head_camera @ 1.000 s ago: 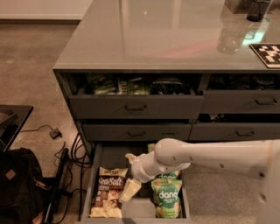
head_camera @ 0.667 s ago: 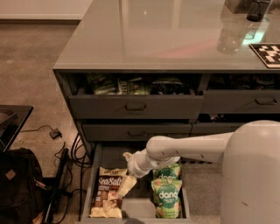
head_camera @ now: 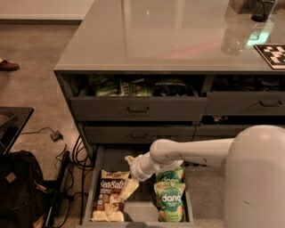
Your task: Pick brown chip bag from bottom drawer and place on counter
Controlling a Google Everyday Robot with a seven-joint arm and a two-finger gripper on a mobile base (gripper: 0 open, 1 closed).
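Observation:
The brown chip bag lies flat at the left of the open bottom drawer, its "Sea Salt" lettering facing up. My gripper hangs in the drawer just above the bag's right edge. It is open, with one pale finger pointing up-left and the other pointing down beside the bag. It holds nothing. My white arm reaches in from the right. The glossy counter tops the cabinet above.
Two green "dang" bags stand at the drawer's right, under my arm. The top drawer is open with packets inside. A dark cup and a checkered tag sit on the counter's right. A black backpack and cables lie on the floor at the left.
My gripper has shifted slightly to the left toward the brown chip bag, and more of my arm fills the right of the view. The bags have not moved.

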